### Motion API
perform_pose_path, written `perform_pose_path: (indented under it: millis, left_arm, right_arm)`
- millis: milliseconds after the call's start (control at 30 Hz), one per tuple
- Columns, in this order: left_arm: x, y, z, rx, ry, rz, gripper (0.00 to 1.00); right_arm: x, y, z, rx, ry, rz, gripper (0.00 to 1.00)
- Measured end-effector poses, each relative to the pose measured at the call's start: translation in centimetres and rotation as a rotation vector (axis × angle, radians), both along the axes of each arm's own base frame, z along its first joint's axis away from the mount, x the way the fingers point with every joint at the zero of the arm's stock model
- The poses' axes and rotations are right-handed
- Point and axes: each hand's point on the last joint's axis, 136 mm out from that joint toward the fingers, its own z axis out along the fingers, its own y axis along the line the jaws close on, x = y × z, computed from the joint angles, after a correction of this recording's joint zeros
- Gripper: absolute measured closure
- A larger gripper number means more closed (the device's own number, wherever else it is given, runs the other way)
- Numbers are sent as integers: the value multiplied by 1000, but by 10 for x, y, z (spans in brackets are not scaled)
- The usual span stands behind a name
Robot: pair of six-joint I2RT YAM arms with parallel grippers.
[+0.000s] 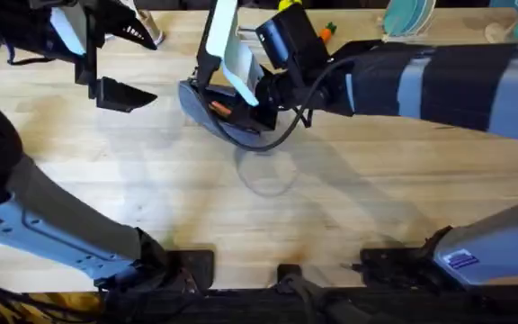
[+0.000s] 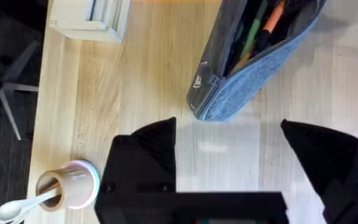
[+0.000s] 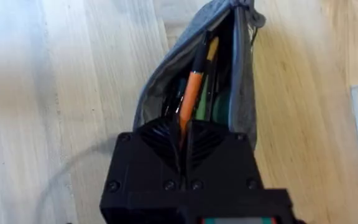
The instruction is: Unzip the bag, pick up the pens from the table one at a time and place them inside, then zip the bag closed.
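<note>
Fingers (image 3: 180, 144) of right arm apparently pinch pen (image 3: 191, 93) inside bag (image 3: 244, 93) on table (image 3: 61, 93).

The black two-finger right gripper (image 3: 185, 140) is pinched together on a thin orange stick pen (image 3: 193, 84), which slants up toward one o'clock inside the open grey-blue fabric pencil pouch (image 3: 244, 93). Dark and green items lie beside the pen within. The pouch rests on the pale wooden plank table (image 3: 73, 93)
</note>
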Motion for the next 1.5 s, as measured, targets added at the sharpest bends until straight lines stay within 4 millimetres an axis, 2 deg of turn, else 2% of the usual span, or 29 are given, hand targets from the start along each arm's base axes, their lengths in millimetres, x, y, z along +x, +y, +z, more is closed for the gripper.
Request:
perform_pose_path:
  millis: [400, 433, 600, 633, 667, 800, 867, 1033, 1200, 1267, 1400, 1500]
  left_arm:
    - [0, 0, 0, 0, 0, 0, 8]
    - [0, 0, 0, 0, 0, 0, 8]
    - [0, 0, 0, 0, 0, 0, 8]
    - [0, 0, 0, 0, 0, 0, 8]
    - [0, 0, 0, 0, 0, 0, 8]
    - [0, 0, 0, 0, 0, 0, 8]
    - [0, 0, 0, 0, 0, 0, 8]
    - [0, 0, 0, 0, 0, 0, 8]
    - [0, 0, 0, 0, 0, 0, 8]
    - [0, 0, 0, 0, 0, 0, 8]
    - [0, 0, 0, 0, 1, 0, 8]
    - [-2, -1, 0, -6, 12, 0, 6]
  right_arm:
    - [22, 8, -21, 34, 28, -114, 949]
    - [22, 8, -24, 35, 39, -123, 834]
    - [24, 8, -25, 38, 47, -147, 114]
    - [25, 8, -25, 41, 45, -150, 36]
    - [26, 8, -24, 44, 45, -155, 12]
    - [26, 8, -21, 63, 71, -188, 5]
    - [26, 8, -12, 91, 94, -221, 4]
    - [26, 8, 31, 238, 193, -369, 4]
    - [24, 6, 71, 412, 363, -546, 3]
    - [23, 6, 77, 455, 426, -600, 3]
    - [24, 7, 76, 508, 545, -695, 3]
    - [28, 10, 82, 555, 567, -713, 3]
